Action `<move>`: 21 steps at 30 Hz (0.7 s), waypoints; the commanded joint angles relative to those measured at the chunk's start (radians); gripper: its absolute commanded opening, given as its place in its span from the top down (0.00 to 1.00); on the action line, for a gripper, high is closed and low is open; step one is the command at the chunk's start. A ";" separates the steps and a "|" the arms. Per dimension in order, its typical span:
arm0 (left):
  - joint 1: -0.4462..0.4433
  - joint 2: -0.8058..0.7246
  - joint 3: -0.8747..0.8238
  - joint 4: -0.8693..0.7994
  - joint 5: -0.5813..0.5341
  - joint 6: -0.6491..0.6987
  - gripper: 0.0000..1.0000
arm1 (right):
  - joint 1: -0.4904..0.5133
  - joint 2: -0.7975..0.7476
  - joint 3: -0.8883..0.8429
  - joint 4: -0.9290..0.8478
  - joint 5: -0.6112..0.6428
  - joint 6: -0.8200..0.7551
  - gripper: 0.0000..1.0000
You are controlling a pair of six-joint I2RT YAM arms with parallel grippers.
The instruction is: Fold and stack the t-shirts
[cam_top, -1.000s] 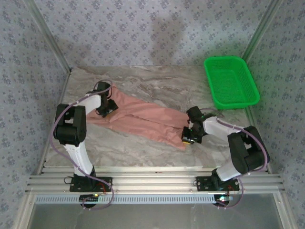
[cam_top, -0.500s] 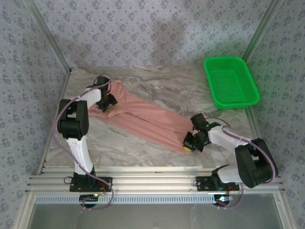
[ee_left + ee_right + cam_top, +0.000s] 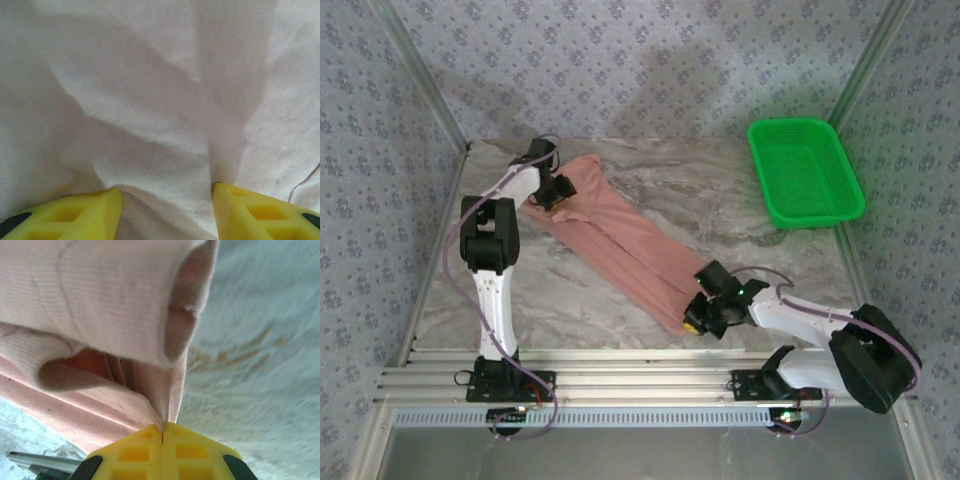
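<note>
The marble-patterned worktop (image 3: pixel 720 190) carries the salmon-pink cloth t-shirt (image 3: pixel 620 245), drawn into a long narrow band running diagonally from far left to near right. The green plastic basket (image 3: pixel 790 123) sits at the far right, well apart. The left tool (image 3: pixel 165 200) presses on the cloth at the far-left end, jaws part-spread. The right tool (image 3: pixel 163 432) pinches a thin hem at the near-right end. Judged step: stretching before the fold. The next move calls for the right tool to let go of the cloth.

The salmon-pink t-shirt (image 3: pixel 620 240) lies on the desk (image 3: pixel 720 190) bunched into a long, creased, taut band, running diagonally from the 10 o'clock corner area to 5 o'clock near the front edge.
</note>
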 commanded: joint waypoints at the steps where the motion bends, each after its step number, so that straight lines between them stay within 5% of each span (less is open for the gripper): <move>1: 0.021 0.102 0.082 -0.033 0.024 0.078 0.45 | 0.103 -0.024 -0.007 -0.066 0.060 0.274 0.68; 8: 0.024 0.006 0.171 -0.022 0.184 0.084 0.27 | 0.099 -0.136 0.310 -0.492 0.092 0.098 0.30; 10: 0.023 -0.048 0.195 -0.030 0.216 0.074 0.05 | 0.049 -0.154 0.397 -0.610 0.114 -0.009 0.26; 21: -0.012 -0.555 0.043 -0.109 0.136 0.037 0.00 | -0.393 0.035 0.760 -0.720 0.017 -0.773 0.15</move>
